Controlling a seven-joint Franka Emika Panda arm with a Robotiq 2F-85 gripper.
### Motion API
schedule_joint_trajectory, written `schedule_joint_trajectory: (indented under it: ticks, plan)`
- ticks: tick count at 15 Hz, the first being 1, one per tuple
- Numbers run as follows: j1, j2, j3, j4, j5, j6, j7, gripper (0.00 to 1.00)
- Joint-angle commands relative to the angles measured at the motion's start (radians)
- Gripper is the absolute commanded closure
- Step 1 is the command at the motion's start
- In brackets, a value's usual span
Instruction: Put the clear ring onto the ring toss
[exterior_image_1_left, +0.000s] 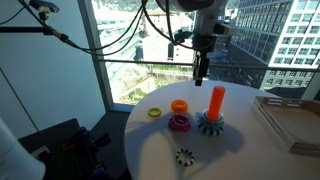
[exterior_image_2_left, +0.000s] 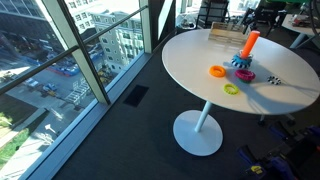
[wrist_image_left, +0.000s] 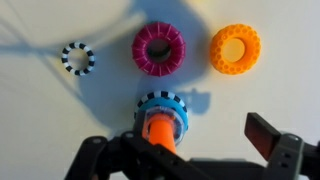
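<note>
The ring toss is an upright orange peg (exterior_image_1_left: 216, 100) on a teal gear-shaped base (exterior_image_1_left: 210, 124), also seen in an exterior view (exterior_image_2_left: 249, 44). In the wrist view the peg (wrist_image_left: 160, 130) rises from the base (wrist_image_left: 163, 106). A pale whitish band circles the peg's foot there; I cannot tell whether it is the clear ring. No clear ring shows anywhere else. My gripper (exterior_image_1_left: 201, 68) hangs above the table just left of the peg. In the wrist view it (wrist_image_left: 190, 140) is open and empty.
An orange ring (wrist_image_left: 235, 49), a magenta ring (wrist_image_left: 159, 49) and a small black-and-white striped ring (wrist_image_left: 78, 58) lie on the white round table (exterior_image_1_left: 150, 150). A yellow-green ring (exterior_image_1_left: 154, 113) lies further off. A light-brown tray (exterior_image_1_left: 290, 120) stands near the table edge.
</note>
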Motion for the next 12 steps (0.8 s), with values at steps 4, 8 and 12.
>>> schedule_joint_trajectory:
  ticks: [4,8,12]
  plan:
    - [0.027,-0.14,0.03,-0.107,-0.025,-0.156,-0.135,0.0]
    - [0.043,-0.22,0.046,-0.169,-0.059,-0.234,-0.172,0.0]
    - [0.051,-0.319,0.061,-0.231,-0.101,-0.273,-0.171,0.0]
